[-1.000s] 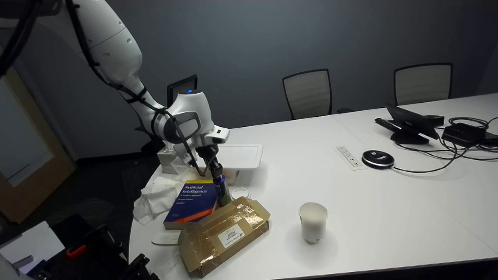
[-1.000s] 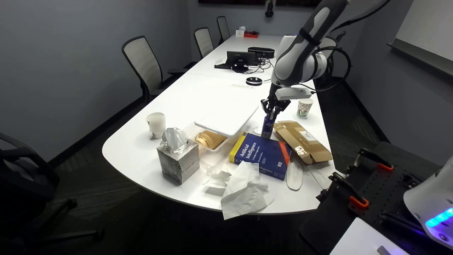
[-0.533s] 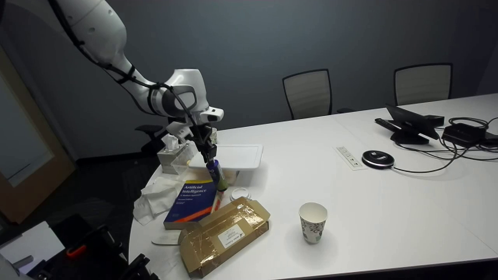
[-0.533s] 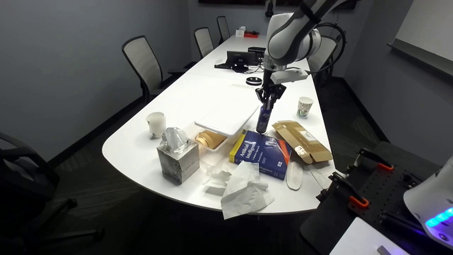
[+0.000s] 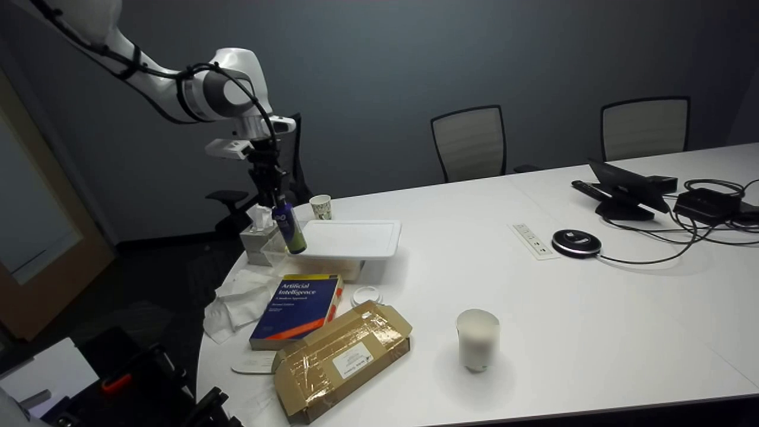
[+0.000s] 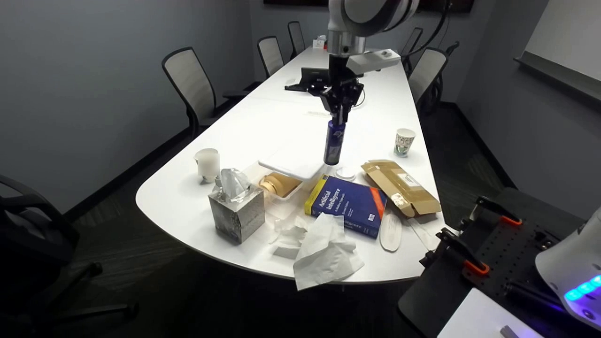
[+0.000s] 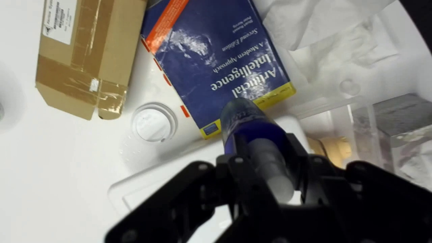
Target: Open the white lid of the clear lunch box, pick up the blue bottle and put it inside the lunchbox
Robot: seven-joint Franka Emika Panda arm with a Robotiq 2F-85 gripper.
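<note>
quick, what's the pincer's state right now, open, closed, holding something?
Pincer: closed, holding the blue bottle near its upper end.

White lid (image 5: 356, 239), set off-centre on the clear lunch box (image 5: 351, 270), overhanging one end and leaving the other uncovered; blue bottle (image 5: 288, 226), green toward its base, slightly tilted, aloft near the lunch box.

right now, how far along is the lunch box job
Looks done: opening, since the white lid leaves one end of the clear lunch box uncovered. In hand: the claw holds the blue bottle up in the air near its top. Left: putting the bottle inside; it hangs outside the box.
</note>
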